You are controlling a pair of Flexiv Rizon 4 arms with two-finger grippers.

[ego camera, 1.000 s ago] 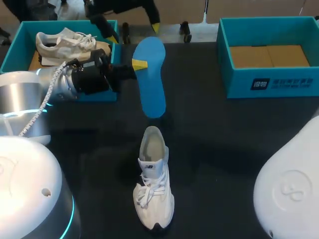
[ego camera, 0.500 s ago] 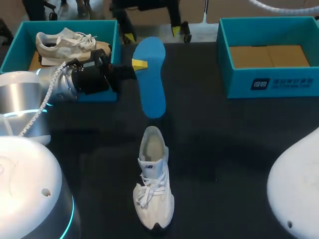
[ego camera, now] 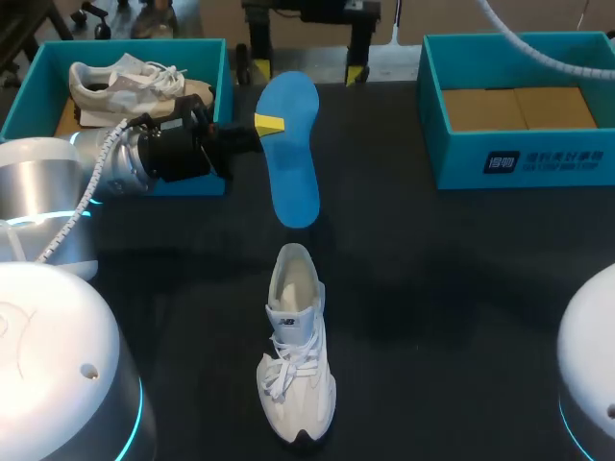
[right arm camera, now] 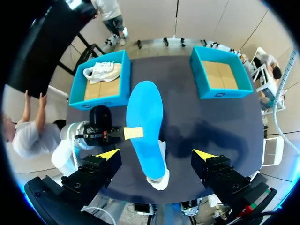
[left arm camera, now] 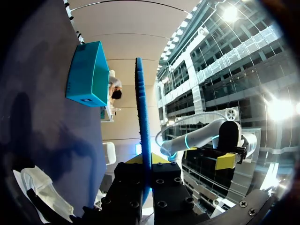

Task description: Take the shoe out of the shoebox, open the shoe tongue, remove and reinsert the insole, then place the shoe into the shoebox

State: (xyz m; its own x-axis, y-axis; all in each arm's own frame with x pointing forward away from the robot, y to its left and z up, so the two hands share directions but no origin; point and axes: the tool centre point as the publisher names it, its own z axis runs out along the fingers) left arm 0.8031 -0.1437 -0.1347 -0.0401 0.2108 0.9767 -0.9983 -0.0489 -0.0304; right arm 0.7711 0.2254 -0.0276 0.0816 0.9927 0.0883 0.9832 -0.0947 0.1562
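My left gripper (ego camera: 268, 124) is shut on the side edge of a blue insole (ego camera: 292, 146), holding it in the air above the dark table. In the left wrist view the insole (left arm camera: 142, 117) shows edge-on, standing up from between the fingers of that gripper (left arm camera: 147, 165). The white shoe (ego camera: 296, 357) lies on the table below, heel toward the insole, laces loose. From high above, my right gripper (right arm camera: 156, 154) looks down on the insole (right arm camera: 147, 123) and the shoe (right arm camera: 160, 179), fingers wide apart and holding nothing. The insole hides much of the shoe there.
A teal shoebox (ego camera: 220, 60) at the back left holds a second white shoe (ego camera: 123, 81). Another teal shoebox (ego camera: 519, 158) at the back right shows only its cardboard floor. My right arm's white shell (ego camera: 591, 384) fills the near right corner.
My right arm's white shell has drawn back toward the right corner of the head view. The left arm, the insole and the shoe have stayed put.
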